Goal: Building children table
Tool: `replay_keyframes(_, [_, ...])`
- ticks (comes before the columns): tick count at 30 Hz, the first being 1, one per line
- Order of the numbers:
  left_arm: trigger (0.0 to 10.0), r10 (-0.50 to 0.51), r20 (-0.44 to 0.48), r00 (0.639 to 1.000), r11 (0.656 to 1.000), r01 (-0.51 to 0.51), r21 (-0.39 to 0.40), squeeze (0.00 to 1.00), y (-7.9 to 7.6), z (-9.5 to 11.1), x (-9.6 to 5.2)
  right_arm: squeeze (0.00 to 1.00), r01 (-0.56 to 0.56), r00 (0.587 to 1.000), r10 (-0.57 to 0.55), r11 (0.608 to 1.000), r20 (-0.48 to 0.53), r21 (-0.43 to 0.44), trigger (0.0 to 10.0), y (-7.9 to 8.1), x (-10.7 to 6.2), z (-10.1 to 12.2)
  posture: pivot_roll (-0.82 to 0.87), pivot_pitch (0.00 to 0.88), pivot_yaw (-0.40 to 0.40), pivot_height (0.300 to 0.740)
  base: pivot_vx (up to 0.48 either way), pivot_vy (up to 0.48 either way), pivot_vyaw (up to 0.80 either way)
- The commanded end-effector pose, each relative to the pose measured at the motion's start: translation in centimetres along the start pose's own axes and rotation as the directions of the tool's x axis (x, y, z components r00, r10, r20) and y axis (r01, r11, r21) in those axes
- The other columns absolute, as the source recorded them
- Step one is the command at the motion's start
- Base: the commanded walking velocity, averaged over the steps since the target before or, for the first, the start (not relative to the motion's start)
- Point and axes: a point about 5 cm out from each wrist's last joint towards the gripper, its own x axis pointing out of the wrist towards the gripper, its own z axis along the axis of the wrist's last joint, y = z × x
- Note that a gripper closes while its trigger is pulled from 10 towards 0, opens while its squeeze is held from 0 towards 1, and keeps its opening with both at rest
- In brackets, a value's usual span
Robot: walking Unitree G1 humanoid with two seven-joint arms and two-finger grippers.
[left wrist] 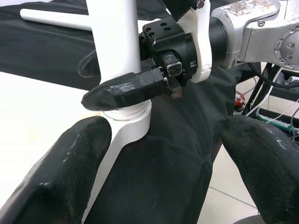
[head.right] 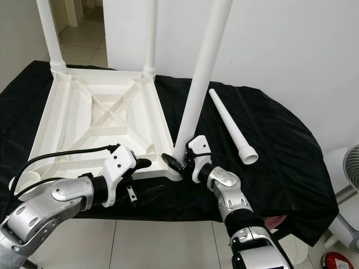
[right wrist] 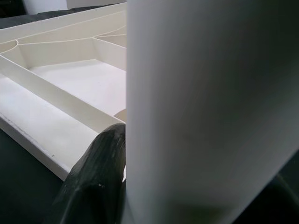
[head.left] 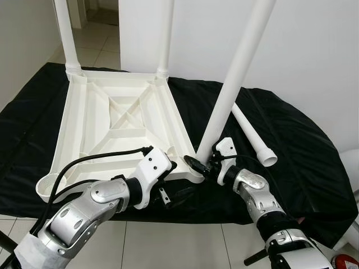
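The right claw [head.left: 206, 163] is clamping the third leg [head.left: 235, 84] low at its corner socket, so it should be pressing straight down, while the left claw [head.left: 168, 193], fingers apart beside it, is steadying the tabletop [head.left: 120, 120].

tabletop [head.left: 118, 120]: white matt plastic | leg [head.left: 235, 78]: smooth plastic | cloth [head.left: 291, 145]: black, slightly shiny fabric
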Motion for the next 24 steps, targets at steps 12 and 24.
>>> replay_keyframes(12, [10.0,-0.165,-0.001,0.986,0.986,0.165,-0.009,0.00,-1.4,0.0,0.4,0.00,0.280,0.955,-0.276,0.960,-0.107,0.024,10.0,-0.4,-0.4,-2.0,0.04,0.000,-0.138,0.740,0.000,0.000,0.00])
replay_keyframes(24, [10.0,-0.170,-0.003,0.985,0.985,0.170,-0.023,0.00,-1.9,-0.2,0.2,0.00,0.663,0.746,-0.648,0.744,-0.155,0.080,10.0,0.7,-0.6,-2.2,0.04,0.000,-0.148,0.740,0.000,0.000,0.00])
